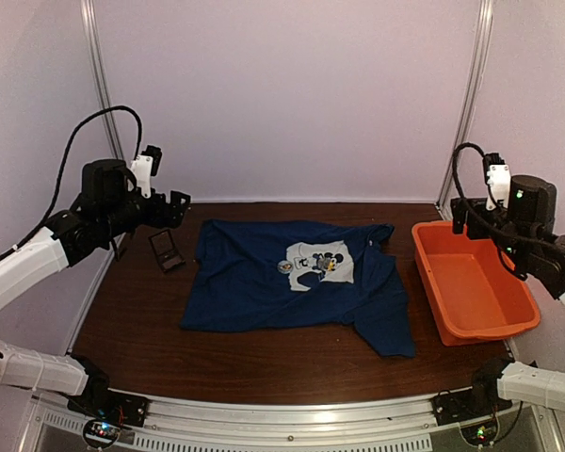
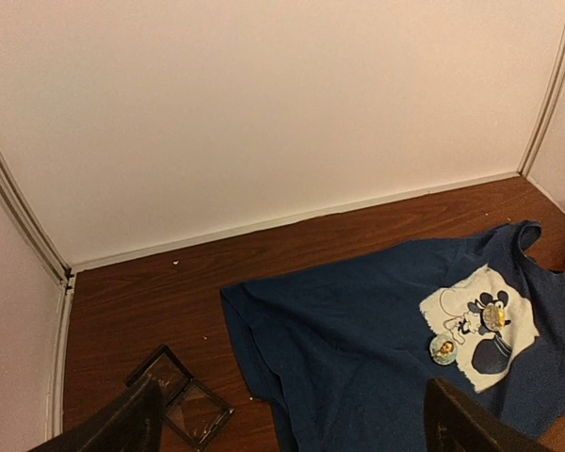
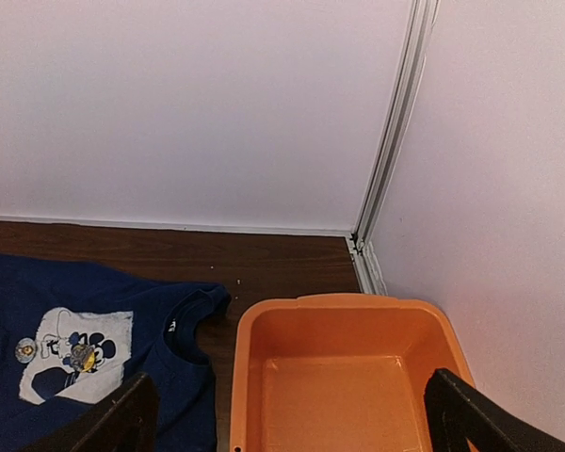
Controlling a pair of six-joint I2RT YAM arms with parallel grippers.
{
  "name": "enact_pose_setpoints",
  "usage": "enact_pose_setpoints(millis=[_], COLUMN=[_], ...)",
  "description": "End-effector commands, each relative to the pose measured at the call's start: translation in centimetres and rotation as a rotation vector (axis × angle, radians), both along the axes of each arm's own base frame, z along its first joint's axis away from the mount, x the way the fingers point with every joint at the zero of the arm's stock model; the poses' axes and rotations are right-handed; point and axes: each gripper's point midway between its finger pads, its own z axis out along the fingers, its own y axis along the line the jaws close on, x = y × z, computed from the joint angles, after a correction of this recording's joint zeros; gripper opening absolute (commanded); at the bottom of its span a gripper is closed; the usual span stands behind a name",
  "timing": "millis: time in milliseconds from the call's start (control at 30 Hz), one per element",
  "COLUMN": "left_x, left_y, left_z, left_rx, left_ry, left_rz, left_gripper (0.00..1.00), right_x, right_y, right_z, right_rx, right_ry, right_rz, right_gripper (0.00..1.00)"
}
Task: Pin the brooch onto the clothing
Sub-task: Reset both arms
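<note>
Spread wide, pinching nothing: left claw (image 1: 176, 211) at frame left, right claw (image 1: 463, 215) at frame right. Flat at counter (image 1: 141, 320) centre: navy T-shirt (image 1: 254, 292), brooch (image 1: 285, 267) at print's left edge.

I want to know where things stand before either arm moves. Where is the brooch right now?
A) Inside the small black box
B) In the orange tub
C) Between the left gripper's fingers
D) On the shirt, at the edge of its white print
D: the brooch sits on the navy T-shirt, right at the edge of the white print.
</note>
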Motion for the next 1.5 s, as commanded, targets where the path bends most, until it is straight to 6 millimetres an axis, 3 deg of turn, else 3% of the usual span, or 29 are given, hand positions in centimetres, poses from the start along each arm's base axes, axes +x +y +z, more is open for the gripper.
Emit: enact_pose_setpoints(millis=[0, 333, 467, 600, 800, 1033, 1167, 1367, 1467], left_x=[0.0, -0.2, -0.2, -0.3, -0.4, 1.2, 1.1, 0.3, 0.2], left_y=[1.0, 0.4, 1.4, 2.7, 2.0, 3.4, 3.6, 4.1, 4.0], left_z=[1.2, 4.0, 5.3, 5.5, 5.8, 5.0, 5.9, 8.1, 8.5], left_rx=[0.021, 0.045, 0.051, 0.082, 0.101, 0.05, 0.03, 0.027, 0.021], left_ry=[-0.045, -0.045, -0.045, -0.022, -0.001, 0.045, 0.033, -0.009, -0.019], left_rz=[0.033, -0.02, 0.037, 0.101, 0.034, 0.006, 0.009, 0.021, 0.013], left_gripper=[0.98, 0.98, 0.98, 0.98, 0.98, 0.98, 0.98, 0.98, 0.98], right_x=[-0.5, 0.4, 0.2, 0.2, 0.8, 1.6, 1.7, 1.3, 1.2], right_y=[-0.6, 0.2, 0.0, -0.2, 0.0, 0.6, 0.5, 0.1, 0.0], right_z=[2.4, 2.7, 3.0, 3.1, 2.6, 2.4, 3.2, 5.9, 5.9], right_rx=[-0.013, -0.018, -0.012, -0.017, -0.025, 0.003, 0.03, 0.036, 0.04], right_ry=[-0.046, -0.033, -0.046, -0.04, -0.003, 0.023, 0.016, -0.006, -0.008], right_rz=[-0.018, 0.004, -0.002, -0.014, -0.021, 0.004, 0.017, 0.012, 0.007], right_gripper=[1.0, 1.0, 1.0, 1.0, 1.0, 1.0, 1.0, 1.0, 1.0])
